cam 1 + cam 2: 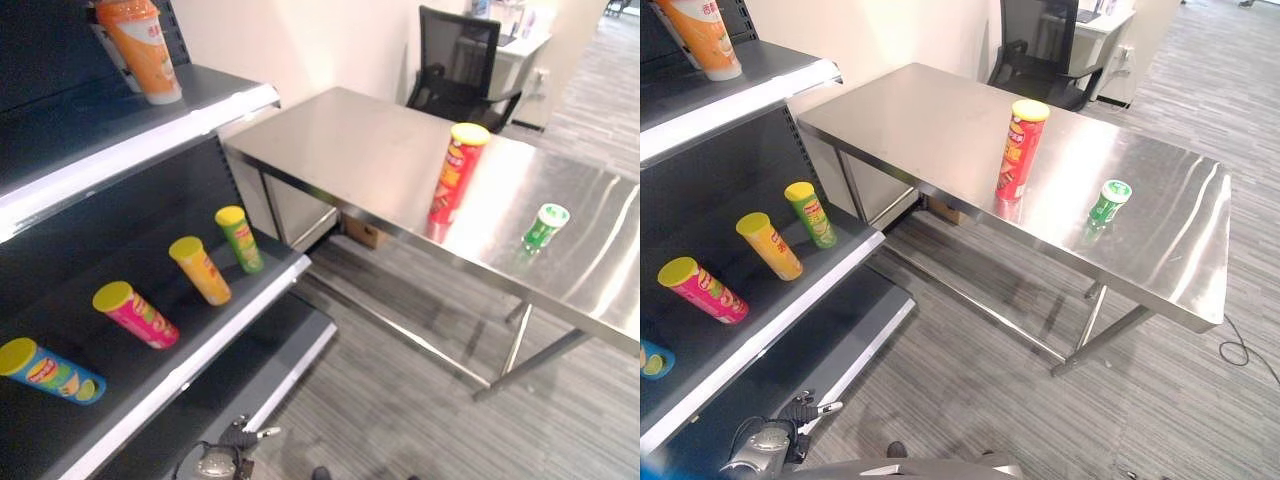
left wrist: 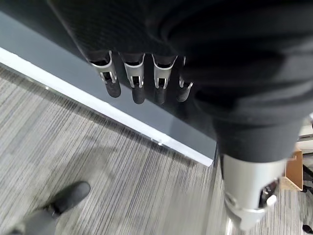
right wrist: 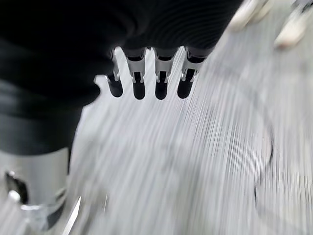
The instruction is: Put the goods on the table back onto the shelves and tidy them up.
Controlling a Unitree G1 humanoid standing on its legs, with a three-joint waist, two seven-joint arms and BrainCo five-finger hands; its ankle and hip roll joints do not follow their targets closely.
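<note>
A tall red chip can (image 1: 455, 175) with a yellow lid stands upright on the steel table (image 1: 350, 150). To its right a short green can (image 1: 545, 226) stands farther from the table's front edge. On the dark middle shelf (image 1: 230, 330) stand several chip cans in a row: green (image 1: 240, 238), yellow (image 1: 200, 270), pink (image 1: 135, 313) and blue (image 1: 50, 370). An orange cup (image 1: 145, 45) stands on the top shelf. My left hand (image 2: 138, 83) hangs over the floor by the shelf's base, fingers straight, holding nothing. My right hand (image 3: 139, 81) hangs over the carpet, fingers straight and empty.
A black office chair (image 1: 455, 70) and a white desk stand behind the table. A cardboard box (image 1: 365, 232) sits on the floor under the table. Grey striped carpet lies between the shelf unit and the table.
</note>
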